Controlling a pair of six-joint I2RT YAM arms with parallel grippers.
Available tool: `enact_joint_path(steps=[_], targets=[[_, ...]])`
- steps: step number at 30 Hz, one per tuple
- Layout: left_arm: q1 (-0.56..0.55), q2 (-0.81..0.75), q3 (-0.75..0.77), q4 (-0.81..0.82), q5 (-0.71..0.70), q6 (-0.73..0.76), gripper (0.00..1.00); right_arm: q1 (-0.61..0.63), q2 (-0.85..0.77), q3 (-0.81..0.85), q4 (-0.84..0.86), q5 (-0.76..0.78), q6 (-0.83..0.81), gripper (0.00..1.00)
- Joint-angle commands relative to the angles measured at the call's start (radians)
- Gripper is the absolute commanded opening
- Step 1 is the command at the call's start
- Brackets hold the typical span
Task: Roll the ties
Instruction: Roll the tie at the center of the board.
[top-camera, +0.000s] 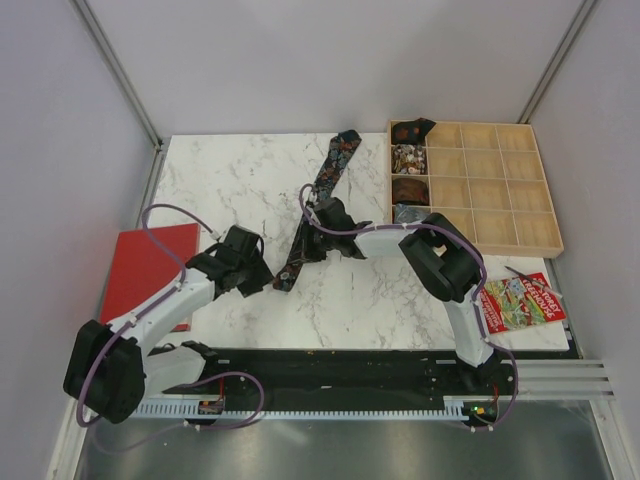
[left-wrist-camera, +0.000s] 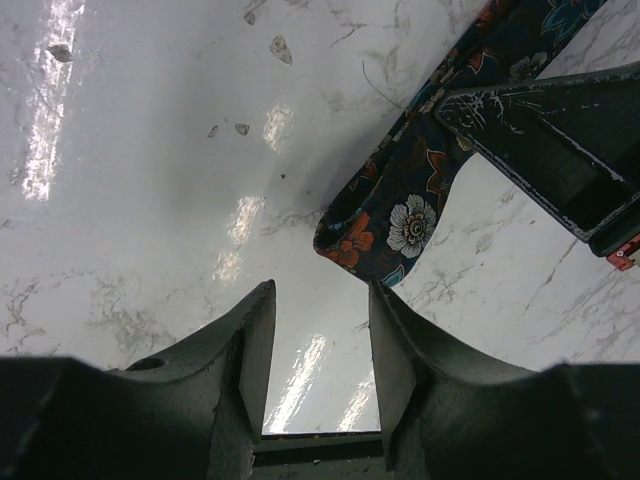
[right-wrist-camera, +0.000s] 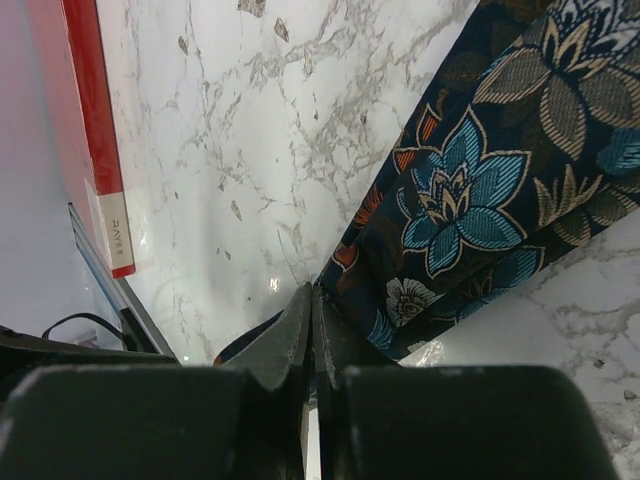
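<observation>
One long dark tie (top-camera: 325, 185) with a floral print lies slantwise across the marble table (top-camera: 230, 180), running from the back middle towards the front. My right gripper (top-camera: 305, 243) sits on its lower part. In the right wrist view its jaws (right-wrist-camera: 313, 300) are pressed together, with the tie's fabric (right-wrist-camera: 480, 200) showing on both sides of them. My left gripper (top-camera: 265, 278) hovers just short of the tie's narrow end (left-wrist-camera: 385, 230). It is open (left-wrist-camera: 320, 300), with only bare table between its fingers.
A wooden compartment tray (top-camera: 500, 190) stands at the back right, with rolled ties (top-camera: 408, 160) in its left column. A flat red folder (top-camera: 150, 270) lies at the table's left edge. A colourful booklet (top-camera: 520, 300) lies at the right front.
</observation>
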Motion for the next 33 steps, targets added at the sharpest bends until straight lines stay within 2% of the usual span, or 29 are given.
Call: enact_joint_path(steps=[1, 8, 24, 33], targets=[[-0.013, 0.030, -0.014, 0.083, 0.006, -0.089, 0.48, -0.010, -0.024, -0.052, 0.008, 0.013, -0.004, 0.06], [-0.018, 0.035, -0.048, 0.106, -0.031, -0.174, 0.48, -0.013, -0.030, -0.098, 0.049, -0.006, 0.010, 0.05], [-0.051, 0.189, -0.034, 0.168, -0.004, -0.246, 0.49, -0.021, -0.015, -0.130, 0.091, -0.021, 0.017, 0.03], [-0.110, 0.056, 0.000, 0.049, -0.119, -0.307, 0.50, -0.024, -0.012, -0.136, 0.102, -0.027, 0.019, 0.02]])
